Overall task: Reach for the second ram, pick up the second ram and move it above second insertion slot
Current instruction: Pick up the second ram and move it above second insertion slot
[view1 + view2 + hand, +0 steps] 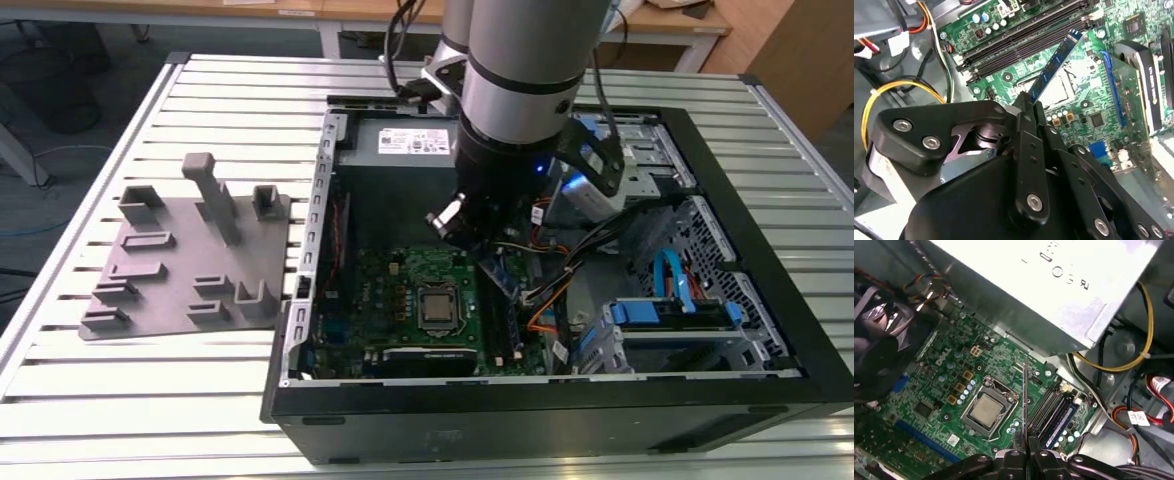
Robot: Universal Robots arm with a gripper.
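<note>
My gripper (pixel 478 232) hangs inside the open computer case, shut on the second ram (pixel 499 268), a thin blue stick. In the second wrist view the ram (pixel 1055 64) sticks out from between the fingers (pixel 1026 107), slanting over the motherboard (pixel 1094 95) near the long dark memory slots (pixel 1024 37). In the first wrist view the ram (pixel 1025 395) shows edge-on as a thin line rising from the gripper (pixel 1025 454), above the board between the processor socket (pixel 985 409) and the memory slots (pixel 1051 407). It floats over the board, touching nothing.
The black computer case (pixel 534 405) lies open on a slatted metal table (pixel 120 390). A grey plastic fixture (pixel 187 260) with upright blocks sits at the exterior view's left. Loose coloured cables (pixel 567 290) and blue drive bays (pixel 674 310) crowd the exterior view's right of the case.
</note>
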